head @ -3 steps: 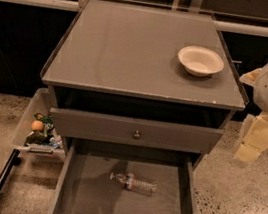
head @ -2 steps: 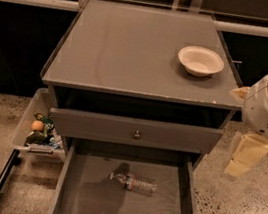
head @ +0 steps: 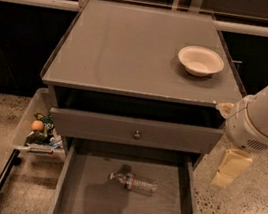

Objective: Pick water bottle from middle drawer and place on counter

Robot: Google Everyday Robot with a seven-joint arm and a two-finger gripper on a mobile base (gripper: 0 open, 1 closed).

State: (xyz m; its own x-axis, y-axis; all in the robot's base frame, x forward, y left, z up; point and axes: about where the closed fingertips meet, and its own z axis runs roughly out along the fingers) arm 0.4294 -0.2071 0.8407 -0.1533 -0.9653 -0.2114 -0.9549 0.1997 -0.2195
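The water bottle (head: 133,182) lies on its side on the flat bottom of the open middle drawer (head: 88,203), cap pointing left. The counter (head: 132,53) is the grey cabinet top above it. My gripper (head: 229,168) hangs from the white arm at the right, outside the drawer's right wall and above the floor, well to the right of the bottle. It holds nothing that I can see.
A white bowl (head: 200,60) sits on the right part of the counter. A drawer front with a small round knob (head: 136,135) is above the open drawer. A pale bin of colourful toys (head: 39,127) stands at the left of the cabinet. Speckled floor surrounds it.
My arm and gripper have moved down and to the left, closer to the drawer's right side. The bottle has not moved.
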